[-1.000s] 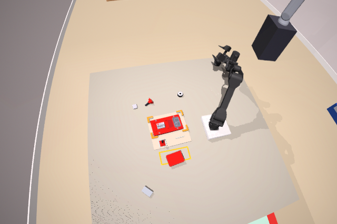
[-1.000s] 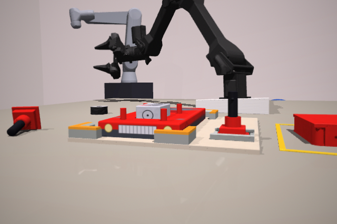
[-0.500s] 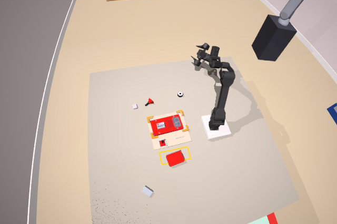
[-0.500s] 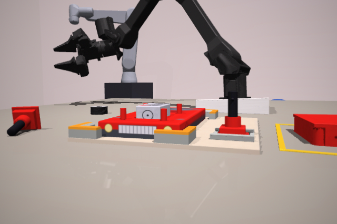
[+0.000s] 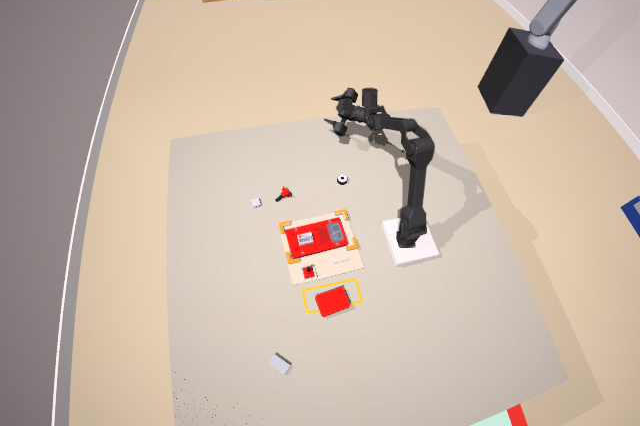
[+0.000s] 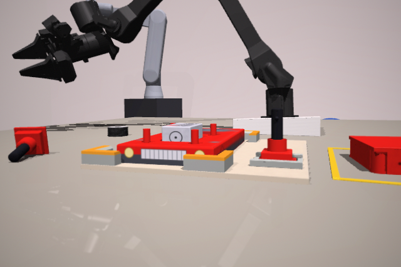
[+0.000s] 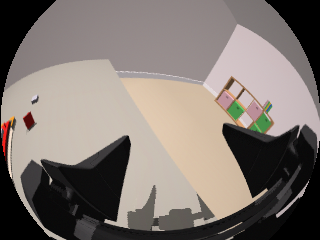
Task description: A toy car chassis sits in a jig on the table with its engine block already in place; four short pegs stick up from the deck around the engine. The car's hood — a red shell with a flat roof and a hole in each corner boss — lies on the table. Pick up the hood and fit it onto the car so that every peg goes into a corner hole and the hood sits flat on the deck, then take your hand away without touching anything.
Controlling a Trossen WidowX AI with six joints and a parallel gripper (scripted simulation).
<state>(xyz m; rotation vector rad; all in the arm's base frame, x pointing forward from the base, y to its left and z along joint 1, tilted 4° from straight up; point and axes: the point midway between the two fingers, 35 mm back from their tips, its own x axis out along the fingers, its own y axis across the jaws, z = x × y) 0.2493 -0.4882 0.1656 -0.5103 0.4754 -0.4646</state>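
The red hood point(image 5: 333, 301) point(image 6: 375, 152) lies roof up on the table, partly inside the yellow outline point(image 5: 307, 302) point(image 6: 334, 167). The red chassis point(image 5: 322, 237) point(image 6: 223, 141) sits in the jig between orange-topped corner blocks. The pale engine block point(image 5: 305, 238) point(image 6: 183, 131) stands on its deck, with red pegs point(image 6: 146, 135) point(image 6: 194, 136) point(image 6: 213, 129) upright around it; the fourth is mostly hidden. My gripper point(image 5: 327, 109) point(image 6: 16, 64) point(image 7: 178, 134) is open and empty, high up and far from hood and chassis, beyond the jig in the top view.
A red part with a black handle point(image 5: 309, 270) point(image 6: 277, 147) stands upright on the jig board point(image 5: 330, 270). A similar red part point(image 5: 285, 192) point(image 6: 31, 141), a black-and-white ring point(image 5: 342, 179), a small pale block point(image 5: 255, 202) and a grey block point(image 5: 280, 363) lie around the jig.
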